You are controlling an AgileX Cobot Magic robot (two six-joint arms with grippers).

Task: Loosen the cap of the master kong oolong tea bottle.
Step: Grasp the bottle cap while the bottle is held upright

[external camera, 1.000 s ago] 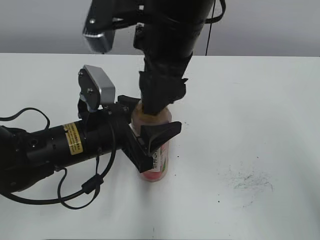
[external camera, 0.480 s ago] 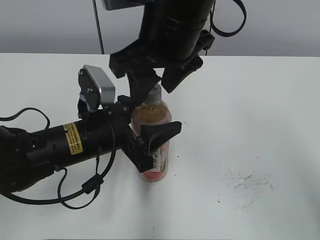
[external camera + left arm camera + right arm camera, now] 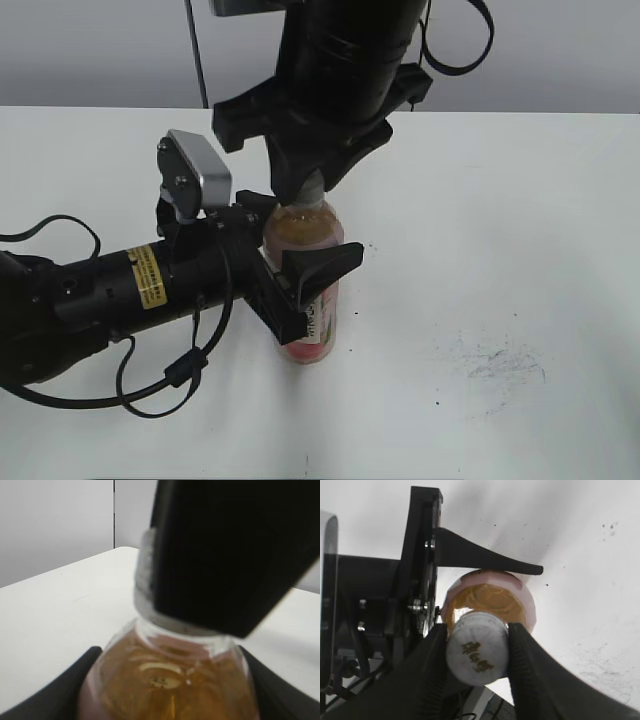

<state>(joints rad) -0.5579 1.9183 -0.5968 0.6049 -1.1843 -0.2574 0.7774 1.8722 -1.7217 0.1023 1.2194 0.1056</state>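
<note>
The master kong oolong tea bottle [image 3: 312, 300] stands upright on the white table, amber tea showing at its shoulder [image 3: 170, 685] and from above [image 3: 490, 597]. My left gripper [image 3: 300, 285] comes in from the left and is shut on the bottle's body; its black fingers flank the shoulder in the left wrist view [image 3: 167, 690]. My right gripper [image 3: 310, 185] comes down from above and is shut on the white-grey ribbed cap [image 3: 477, 652], one finger on each side. The cap's edge [image 3: 144, 575] shows beside a black right finger. In the exterior view the cap is mostly hidden.
The white table [image 3: 500, 220] carries faint dark scuff marks [image 3: 490, 360] at the right front. The left arm's black body with a yellow label [image 3: 150, 280] lies across the left front of the table. A grey wall is behind.
The right gripper turned over the bottle top with fingers spread, then closed round the cap. The left gripper and bottle stayed still.
</note>
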